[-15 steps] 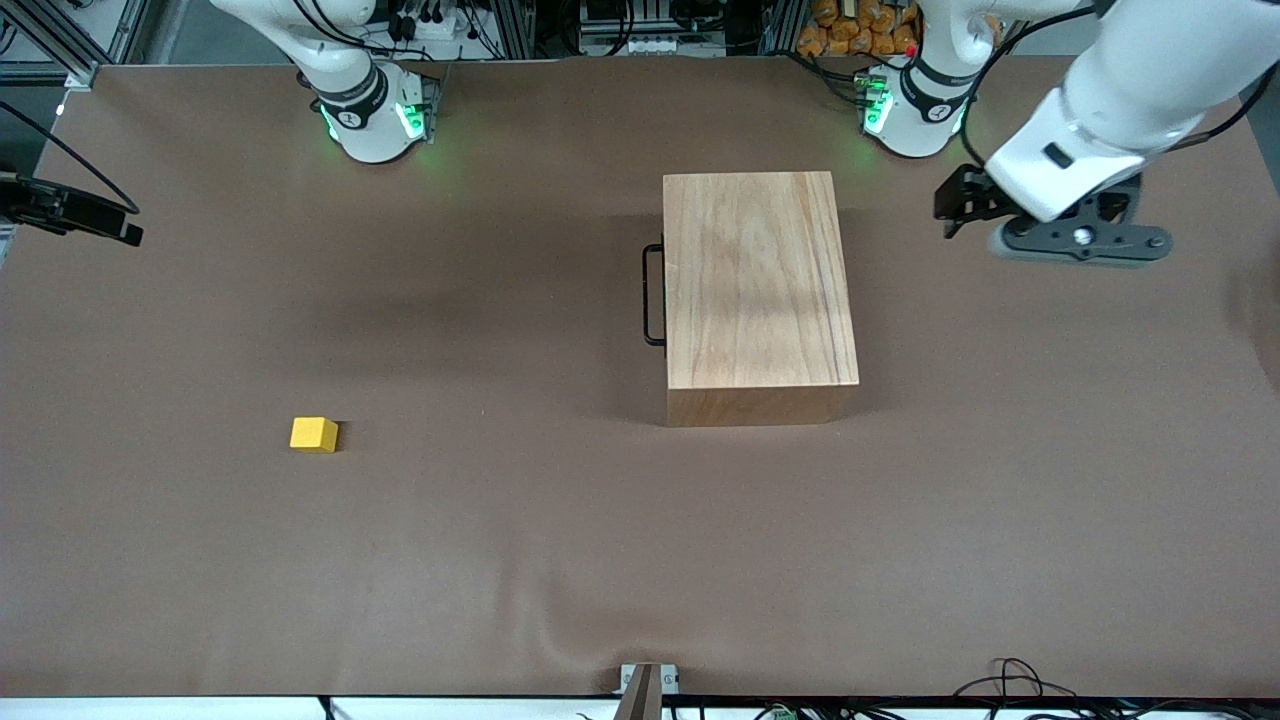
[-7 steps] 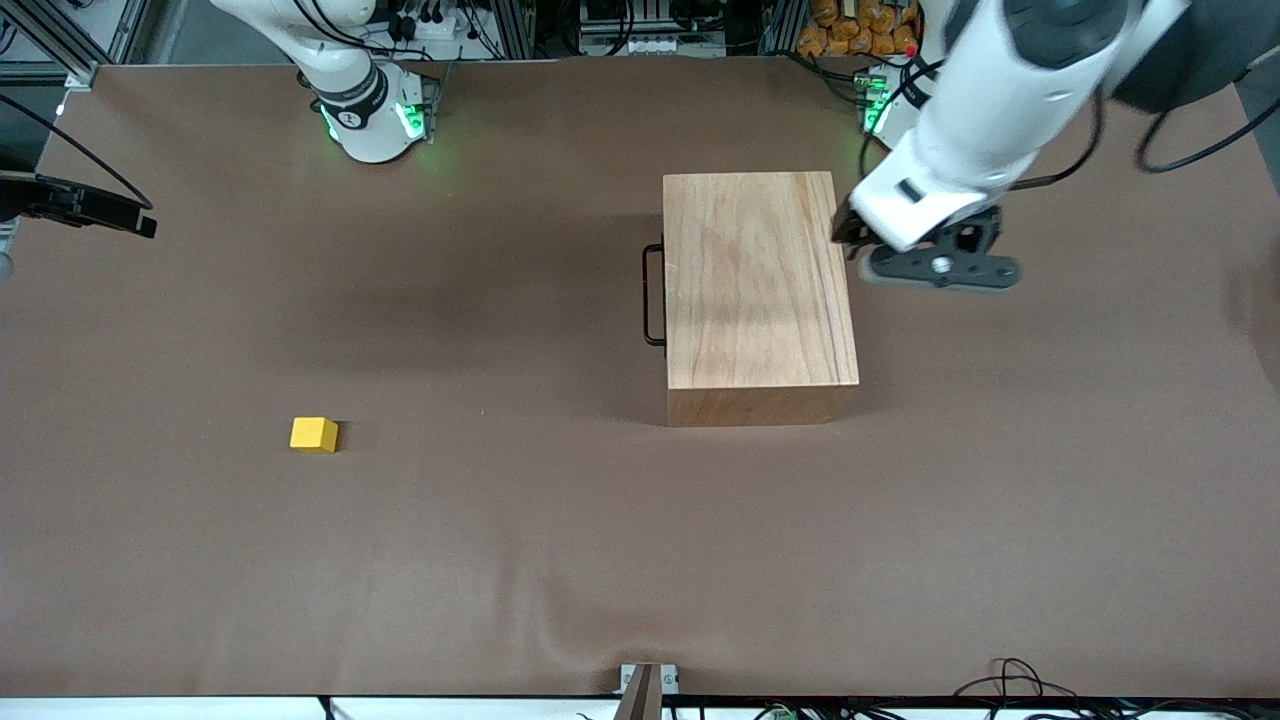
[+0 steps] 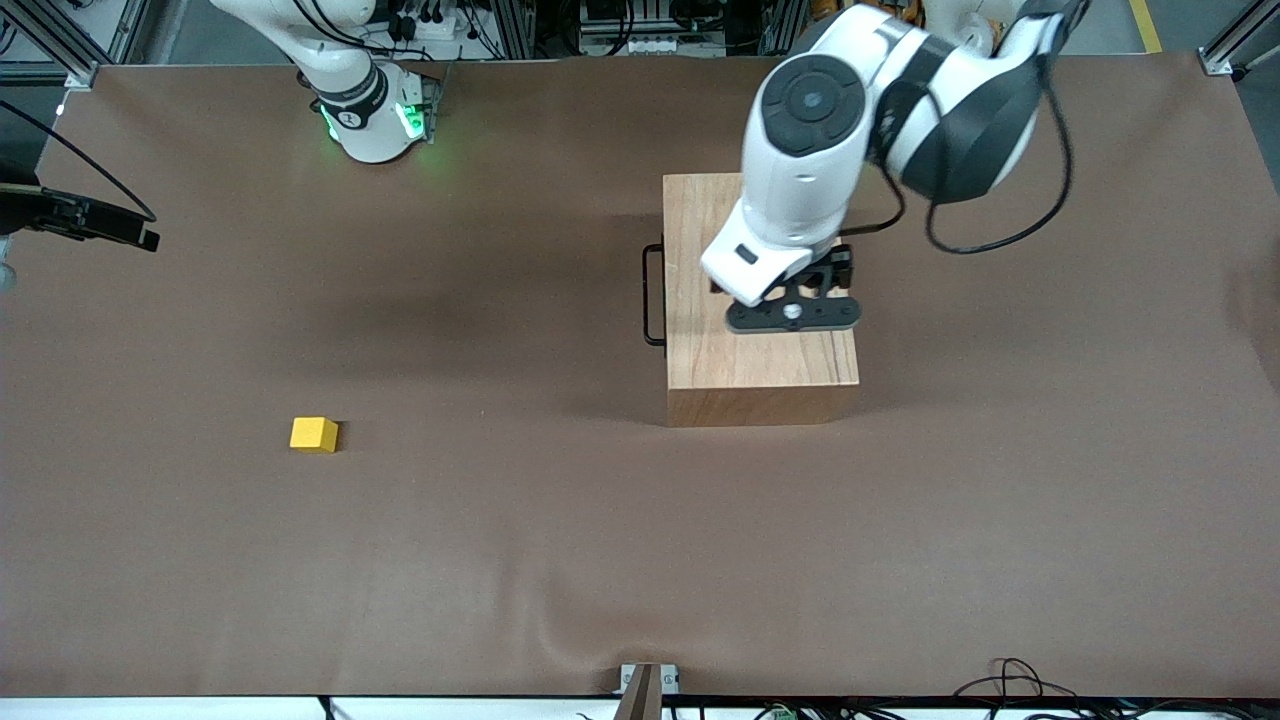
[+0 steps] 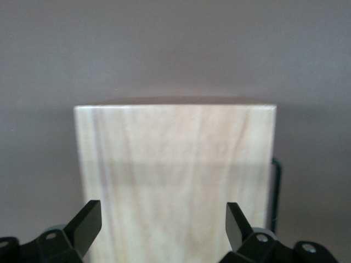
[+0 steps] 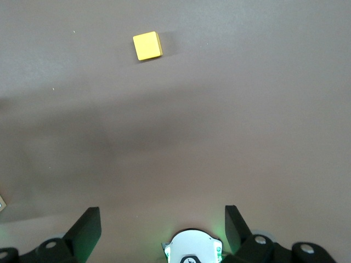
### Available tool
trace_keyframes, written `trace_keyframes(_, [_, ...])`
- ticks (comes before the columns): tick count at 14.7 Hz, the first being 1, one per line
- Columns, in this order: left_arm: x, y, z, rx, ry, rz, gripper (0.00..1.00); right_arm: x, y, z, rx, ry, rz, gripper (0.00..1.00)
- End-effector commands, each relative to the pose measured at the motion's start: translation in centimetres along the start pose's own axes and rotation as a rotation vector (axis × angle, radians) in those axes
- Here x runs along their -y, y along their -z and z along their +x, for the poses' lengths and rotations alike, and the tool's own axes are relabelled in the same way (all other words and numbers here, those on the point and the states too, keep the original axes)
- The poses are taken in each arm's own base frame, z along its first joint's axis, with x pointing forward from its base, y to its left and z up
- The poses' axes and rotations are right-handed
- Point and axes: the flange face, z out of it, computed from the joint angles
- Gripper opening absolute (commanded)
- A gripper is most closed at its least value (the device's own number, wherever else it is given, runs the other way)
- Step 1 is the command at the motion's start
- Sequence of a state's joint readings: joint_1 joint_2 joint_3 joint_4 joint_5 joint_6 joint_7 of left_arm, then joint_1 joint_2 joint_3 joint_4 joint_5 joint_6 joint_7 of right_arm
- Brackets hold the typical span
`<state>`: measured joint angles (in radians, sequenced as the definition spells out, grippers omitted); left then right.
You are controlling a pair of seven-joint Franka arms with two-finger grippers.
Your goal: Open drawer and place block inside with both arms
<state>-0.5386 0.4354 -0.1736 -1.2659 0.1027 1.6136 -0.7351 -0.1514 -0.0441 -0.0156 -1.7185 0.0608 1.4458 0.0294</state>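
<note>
Right end effector (image 5: 159,227) – fingers spread apart, nothing between them, hovering at the right arm's end of the worktop (image 3: 500,560); this arm waits.

Block (image 3: 313,434) – small yellow cube, alone on the bare worktop, well apart from the box and nearer the front camera than the handle. Likely light and rigid, flat faces; a pinch across two parallel sides should hold. The right wrist view shows it well clear of that end effector's fingers.

Handle (image 3: 652,296) – thin black bar on the box face turned toward the right arm's end. Stiff and narrow; the place to take hold is its middle, so the drawer pulls straight. Drawer appears shut – no tray showing.

Box (image 3: 760,360) – light wood, probably heavy enough to stay put, though it may slide if the drawer binds.

Left end effector (image 3: 790,300) – over the box top, fingers wide apart, empty; the handle lies just past the box edge from it.
</note>
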Motion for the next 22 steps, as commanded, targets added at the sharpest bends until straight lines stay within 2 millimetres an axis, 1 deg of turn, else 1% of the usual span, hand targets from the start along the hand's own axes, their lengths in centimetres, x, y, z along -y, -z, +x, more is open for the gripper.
trace_keyframes(1, [-5.9,-1.5,-0.5,-0.043,0.073,-0.018,1.00,-0.4,-0.8,0.4,-0.017,-0.002,-0.001,1.00])
trace_keyframes(2, [-8.1,-2.4,-1.0,-0.052,0.112,-0.014,1.00,-0.4,-1.6,0.6,-0.020,-0.002,-0.001,1.00])
trace_keyframes(3, [-9.7,-3.1,-1.6,-0.064,0.140,-0.008,1.00,-0.2,-2.0,0.8,-0.022,0.001,-0.002,1.00])
trace_keyframes(6, [-13.1,-5.8,-3.5,-0.091,0.135,0.036,1.00,-0.4,-2.3,0.8,-0.016,-0.001,-0.006,1.00])
trace_keyframes(8, [-15.9,-8.1,-5.2,-0.123,0.186,0.036,1.00,-0.3,-4.0,1.3,-0.020,0.001,-0.007,1.00])
trace_keyframes(9, [-16.6,-8.8,-5.6,-0.136,0.182,0.039,1.00,-0.3,-4.8,1.4,-0.023,0.000,-0.007,1.00])
trace_keyframes(12, [-18.7,-11.6,-7.3,-0.138,0.154,0.070,1.00,-0.1,-5.2,1.2,-0.017,0.004,-0.008,1.00])
trace_keyframes(14, [-19.8,-12.4,-8.1,-0.150,0.139,0.080,1.00,-0.4,-6.4,1.1,-0.013,0.001,-0.008,1.00])
trace_keyframes(16, [-20.4,-13.1,-8.8,-0.151,0.128,0.092,1.00,-0.3,-6.8,0.8,-0.014,0.003,-0.008,1.00])
trace_keyframes(17, [-20.9,-14.0,-9.5,-0.148,0.114,0.104,1.00,-0.3,-7.2,0.7,-0.011,0.003,-0.008,1.00])
trace_keyframes(18, [-20.9,-14.6,-9.4,-0.152,0.116,0.117,1.00,-0.3,-7.2,0.6,-0.012,0.003,-0.008,1.00])
trace_keyframes(19, [-21.4,-15.1,-10.1,-0.154,0.100,0.126,1.00,-0.3,-7.2,0.2,-0.014,0.003,-0.008,1.00])
trace_keyframes(22, [-21.6,-15.9,-10.7,-0.155,0.078,0.161,1.00,-0.8,-8.6,-1.0,-0.004,-0.006,-0.008,1.00])
